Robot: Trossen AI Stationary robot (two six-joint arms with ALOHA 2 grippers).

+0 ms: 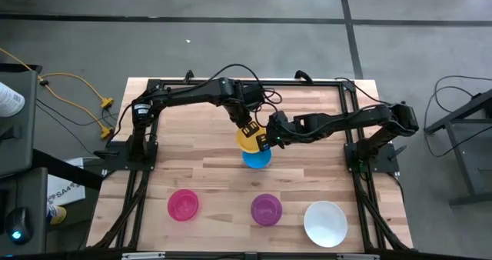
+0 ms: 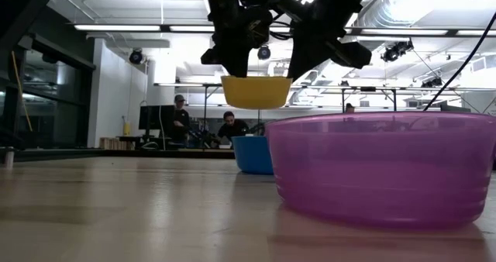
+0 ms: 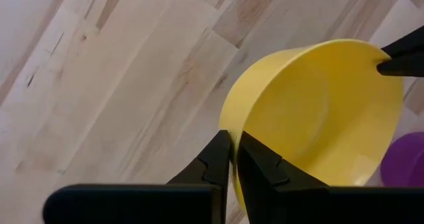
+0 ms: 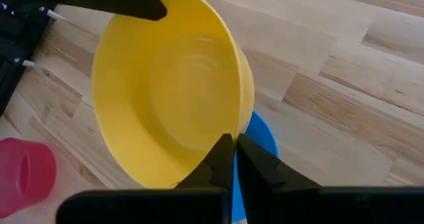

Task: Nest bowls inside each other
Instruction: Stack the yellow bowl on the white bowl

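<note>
A yellow bowl (image 1: 250, 137) hangs level above the table, a little over a blue bowl (image 2: 249, 153) that stands upright on the wood just near of it. My left gripper (image 3: 233, 151) is shut on the yellow bowl's rim on one side. My right gripper (image 4: 234, 151) is shut on the rim on the opposite side. A purple bowl (image 1: 266, 208), a pinkish-red bowl (image 1: 183, 205) and a larger white bowl (image 1: 325, 222) stand upright in a row along the near edge. My left gripper pinches the yellow bowl's rim (image 3: 232, 128), one finger inside the bowl and one outside. The fingers come steeply from above. The bowl hangs clear of the table, opening up. My right gripper pinches the opposite rim (image 4: 233, 128), one finger inside and one outside, slanting down from the table's right. The bowl hangs lifted above the blue bowl (image 4: 262, 134).
The black frame rails (image 1: 350, 114) run along the table's sides and far edge. Bare wood lies left of the yellow bowl and between it and the near row of bowls. People sit at desks far behind the table in the low view.
</note>
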